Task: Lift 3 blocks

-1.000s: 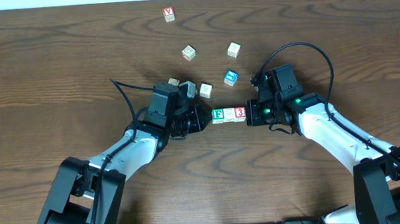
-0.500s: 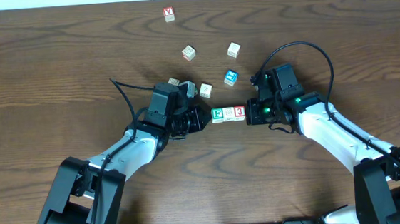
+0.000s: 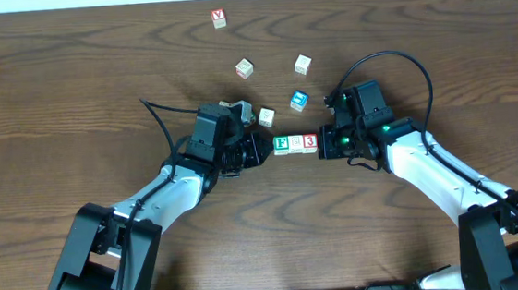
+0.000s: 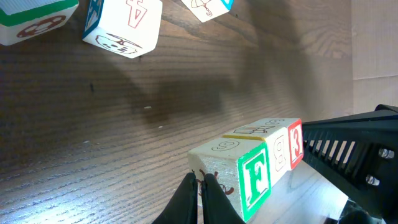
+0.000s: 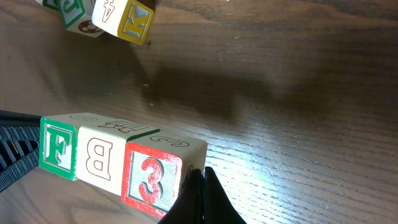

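Observation:
Three blocks form a tight row: a green "F" cube, a pale cube and a red "3" cube. My left gripper is shut, its tip pressing the outer face of the F cube. My right gripper is shut too, its tip against the outer face of the 3 cube. The pale cube carries a "B". The wrist views show the row hanging a little above the wood, with shadow under it, squeezed between the left gripper and the right gripper.
Loose cubes lie behind the row: a blue-faced one, pale ones, a red "V" cube at the far edge. A yellow "K" cube sits close behind.
The row of three cubes and both gripper tips have shifted slightly toward the far side of the table, and the row now looks raised off the wood.

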Tool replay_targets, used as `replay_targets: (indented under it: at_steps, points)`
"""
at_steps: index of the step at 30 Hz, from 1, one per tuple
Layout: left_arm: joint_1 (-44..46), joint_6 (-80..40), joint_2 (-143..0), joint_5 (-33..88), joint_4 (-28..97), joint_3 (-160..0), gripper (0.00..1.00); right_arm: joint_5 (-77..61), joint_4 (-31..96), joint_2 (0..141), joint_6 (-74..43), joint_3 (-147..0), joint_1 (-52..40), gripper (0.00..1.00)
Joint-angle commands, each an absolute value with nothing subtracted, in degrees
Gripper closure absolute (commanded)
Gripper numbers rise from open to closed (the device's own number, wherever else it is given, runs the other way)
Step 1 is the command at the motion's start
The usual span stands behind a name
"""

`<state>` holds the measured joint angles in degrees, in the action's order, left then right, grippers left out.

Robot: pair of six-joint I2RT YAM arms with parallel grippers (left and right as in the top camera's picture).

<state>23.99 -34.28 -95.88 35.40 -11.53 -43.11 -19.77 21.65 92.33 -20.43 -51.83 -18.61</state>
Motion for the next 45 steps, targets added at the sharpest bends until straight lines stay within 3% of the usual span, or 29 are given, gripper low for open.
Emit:
replay_targets:
  at_steps: [1,45]
  points:
    - [26.24,-33.76,-95.02,42.87,-12.93,-47.18,0.93,-35.48,20.56,91.70,-21.02,-54.81,-21.87,0.99]
    - [26.24,-34.20,-93.93,42.87,-12.88,-48.36,0.93,-36.32,23.40,91.70,-20.91,-58.61,-21.87,0.99]
